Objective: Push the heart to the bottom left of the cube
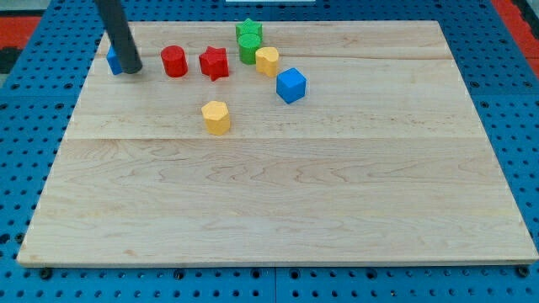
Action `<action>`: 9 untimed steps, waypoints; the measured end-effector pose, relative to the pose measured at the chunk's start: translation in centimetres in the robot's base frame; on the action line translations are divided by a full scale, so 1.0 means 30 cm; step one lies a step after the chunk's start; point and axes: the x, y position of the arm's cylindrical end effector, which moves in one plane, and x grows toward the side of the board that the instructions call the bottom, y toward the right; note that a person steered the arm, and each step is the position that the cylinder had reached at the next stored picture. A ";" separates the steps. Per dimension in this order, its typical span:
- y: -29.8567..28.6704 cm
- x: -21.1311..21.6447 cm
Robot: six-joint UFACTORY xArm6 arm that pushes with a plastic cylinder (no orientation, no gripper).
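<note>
Pale wooden board [278,210] on blue pegboard [25,126]. Near the view's top, yellow heart [268,61] sits just up-left of blue cube [290,85], beside green blocks [248,42]. My tip [132,71], which has no pincer, touches a partly hidden blue block [113,61] far left.

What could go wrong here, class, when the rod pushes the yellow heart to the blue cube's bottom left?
1. My tip is far off beside another blue block; the red cylinder and red star may get knocked on the way.
2. The yellow heart touches a green block and sits near the blue cube; either may shift.
</note>
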 end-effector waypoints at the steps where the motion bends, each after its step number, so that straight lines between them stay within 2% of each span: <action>1: 0.072 0.116; 2: 0.231 0.122; 3: 0.607 0.118; 4: 0.730 0.014; 5: 0.692 -0.024; 6: 0.783 -0.026; 7: 0.890 -0.126; 8: 0.829 -0.379; 9: 0.757 -0.382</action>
